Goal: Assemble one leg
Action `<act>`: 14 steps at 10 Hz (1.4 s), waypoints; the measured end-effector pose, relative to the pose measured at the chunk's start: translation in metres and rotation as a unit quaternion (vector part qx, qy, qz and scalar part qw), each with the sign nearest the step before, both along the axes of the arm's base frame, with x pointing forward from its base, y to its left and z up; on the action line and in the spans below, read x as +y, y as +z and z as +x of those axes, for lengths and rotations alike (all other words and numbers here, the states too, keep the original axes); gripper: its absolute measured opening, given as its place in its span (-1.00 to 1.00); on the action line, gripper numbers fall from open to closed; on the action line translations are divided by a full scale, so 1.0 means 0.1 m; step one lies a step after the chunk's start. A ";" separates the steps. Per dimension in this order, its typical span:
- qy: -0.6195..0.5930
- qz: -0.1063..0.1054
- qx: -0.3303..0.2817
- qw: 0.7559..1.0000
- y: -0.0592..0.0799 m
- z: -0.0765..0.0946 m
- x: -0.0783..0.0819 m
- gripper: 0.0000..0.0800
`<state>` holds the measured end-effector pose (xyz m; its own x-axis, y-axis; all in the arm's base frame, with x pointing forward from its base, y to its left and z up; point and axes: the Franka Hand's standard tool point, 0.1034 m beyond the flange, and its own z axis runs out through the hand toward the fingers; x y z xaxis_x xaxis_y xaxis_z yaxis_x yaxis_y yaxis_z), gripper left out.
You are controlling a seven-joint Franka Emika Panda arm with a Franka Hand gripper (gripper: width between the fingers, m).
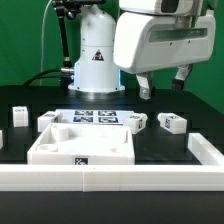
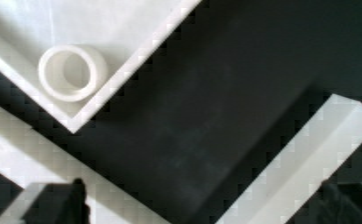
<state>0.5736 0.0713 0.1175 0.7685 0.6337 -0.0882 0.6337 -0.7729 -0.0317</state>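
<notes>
White frame's corner beneath pincer (image 1: pixel 164 86), jaws apart, empty; leg (image 1: pixel 137 121) just beside marker board (image 1: pixel 95 117); large panel (image 1: pixel 80 146) nearby.

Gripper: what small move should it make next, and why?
Probably lower toward the rightmost leg in the exterior view: the gripper hangs open and empty, well above the table, and not yet over that leg.

I can read no words or numbers in either view. On the arm's base (image 1: pixel 95 70) stands a small triangle sign (image 1: pixel 97 57), too small to read. Black-and-white square tags (image 1: pixel 84 116) stand on the marker board (image 1: pixel 112 118), the panel (image 1: pixel 50 152) front and a leg (image 1: pixel 172 123).
</notes>
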 end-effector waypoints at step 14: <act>0.262 0.026 0.010 0.965 -0.42 -0.36 -0.49 0.62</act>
<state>0.5376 0.0221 0.0756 0.3407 0.9384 -0.0578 0.9355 -0.3445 -0.0789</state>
